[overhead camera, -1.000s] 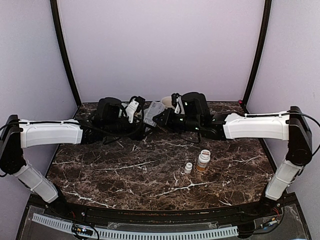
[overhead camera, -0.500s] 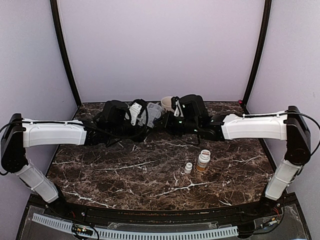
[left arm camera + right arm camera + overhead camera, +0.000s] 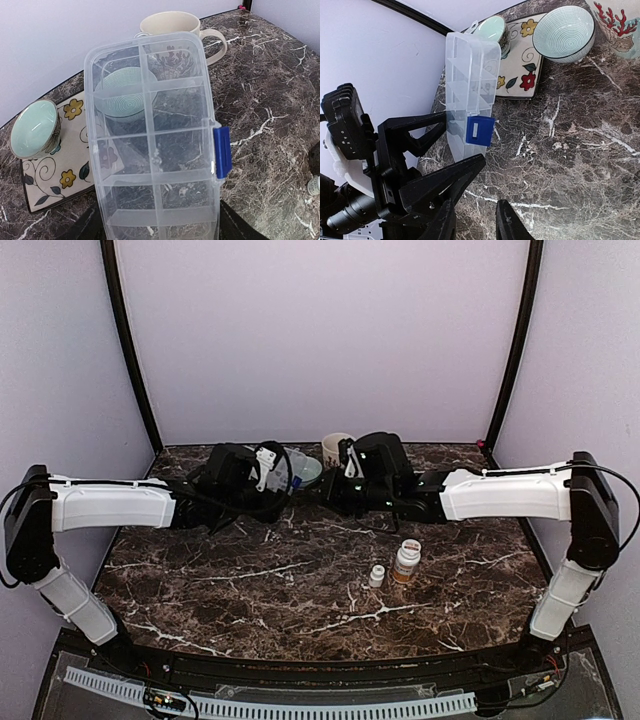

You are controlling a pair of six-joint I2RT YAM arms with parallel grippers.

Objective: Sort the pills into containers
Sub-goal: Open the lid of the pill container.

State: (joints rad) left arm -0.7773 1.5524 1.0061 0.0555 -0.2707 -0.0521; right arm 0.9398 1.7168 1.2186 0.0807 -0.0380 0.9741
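Left wrist view: a pale green bowl (image 3: 32, 127) stands on a floral tray (image 3: 42, 192) at the left. To its right the organiser box (image 3: 155, 150) fills the middle of the frame, clamped at its near end between the fingers of the left hand (image 3: 160, 227). The clear lid is down and the blue latch (image 3: 221, 152) is fastened on the right-hand edge. No pill shows in the compartments. A cream mug (image 3: 170, 22) stands behind the box. The right wrist view shows the box turned on edge, apparently raised off the table (image 3: 580, 150), with the latch side facing the right hand (image 3: 477, 207). That hand's fingers stand narrowly apart with nothing between them, near the latch but not touching it. In the top external view the amber pill bottle (image 3: 406, 560) stands well apart from the box. Step in hand, as judged: opening the box. The next move calls for the right hand to catch and release the latch while the left hand steadies the box.
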